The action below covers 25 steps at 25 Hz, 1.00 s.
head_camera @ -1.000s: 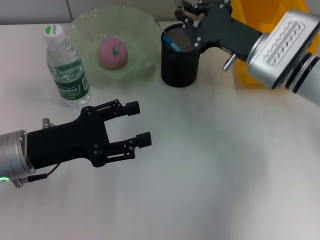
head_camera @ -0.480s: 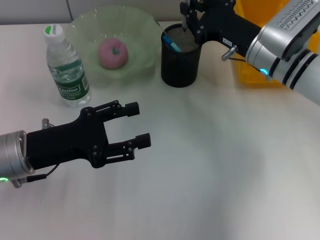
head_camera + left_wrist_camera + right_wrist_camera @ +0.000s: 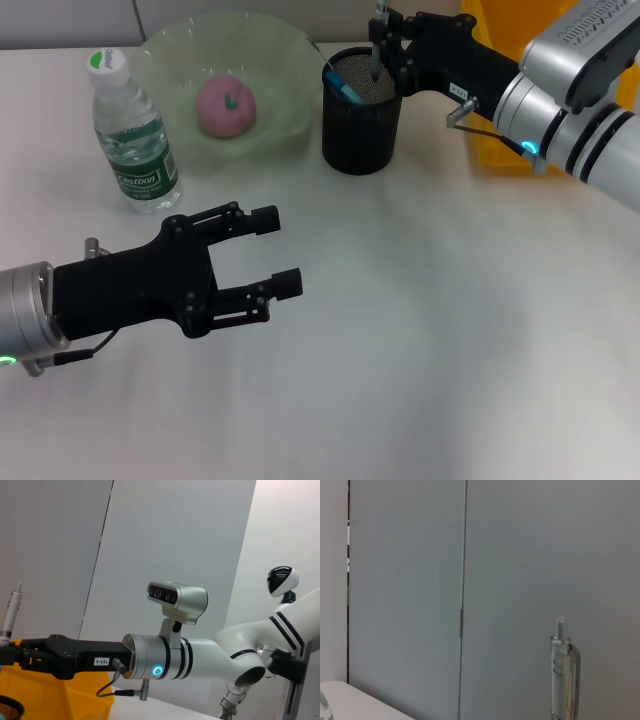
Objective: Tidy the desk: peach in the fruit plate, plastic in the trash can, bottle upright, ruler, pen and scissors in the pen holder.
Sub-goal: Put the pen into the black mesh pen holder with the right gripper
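My right gripper (image 3: 386,45) is shut on a pen (image 3: 378,38) and holds it upright, tip down, just above the black mesh pen holder (image 3: 360,125). A blue item (image 3: 343,88) stands inside the holder. The pen also shows in the left wrist view (image 3: 12,611) and the right wrist view (image 3: 565,675). A pink peach (image 3: 226,105) lies in the green glass fruit plate (image 3: 285,60). A clear bottle (image 3: 132,135) stands upright left of the plate. My left gripper (image 3: 282,248) is open and empty over the bare table, near the front left.
A yellow bin (image 3: 497,155) stands at the back right, mostly hidden behind my right arm; it also shows in the left wrist view (image 3: 60,700). The white table (image 3: 430,330) stretches across the front and right.
My right arm has swung and turned at the wrist, so the pen now stands upright over the holder's mouth. The left arm has not moved.
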Available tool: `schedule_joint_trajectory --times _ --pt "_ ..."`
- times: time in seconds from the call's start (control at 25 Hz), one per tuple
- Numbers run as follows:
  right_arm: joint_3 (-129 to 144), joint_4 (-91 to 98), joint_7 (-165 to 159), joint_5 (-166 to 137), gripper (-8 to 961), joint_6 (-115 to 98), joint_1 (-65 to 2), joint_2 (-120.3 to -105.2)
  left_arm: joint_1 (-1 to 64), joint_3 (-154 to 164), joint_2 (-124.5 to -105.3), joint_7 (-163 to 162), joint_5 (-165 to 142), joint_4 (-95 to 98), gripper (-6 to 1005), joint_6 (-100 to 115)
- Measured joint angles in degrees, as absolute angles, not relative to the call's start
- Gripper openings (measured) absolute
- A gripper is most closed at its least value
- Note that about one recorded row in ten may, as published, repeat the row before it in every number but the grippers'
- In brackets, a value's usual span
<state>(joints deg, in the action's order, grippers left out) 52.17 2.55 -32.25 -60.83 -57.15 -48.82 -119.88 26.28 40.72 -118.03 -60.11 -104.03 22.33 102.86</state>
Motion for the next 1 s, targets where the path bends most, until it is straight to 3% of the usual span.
schedule_joint_trajectory --times 0.88,0.96,1.0 --pt "52.2 2.11 -32.26 -61.0 134 -56.88 -48.59 -119.88 26.1 40.97 -118.03 -60.21 -104.06 22.97 774 103.41" --pt "52.2 2.02 -32.27 -60.95 302 -56.96 -48.51 -119.88 25.99 41.01 -118.03 -60.21 -104.09 23.11 774 103.55" --pt "52.18 1.98 -32.28 -60.86 342 -57.03 -48.44 -119.88 25.99 41.01 -118.03 -60.21 -104.09 23.11 774 103.55"
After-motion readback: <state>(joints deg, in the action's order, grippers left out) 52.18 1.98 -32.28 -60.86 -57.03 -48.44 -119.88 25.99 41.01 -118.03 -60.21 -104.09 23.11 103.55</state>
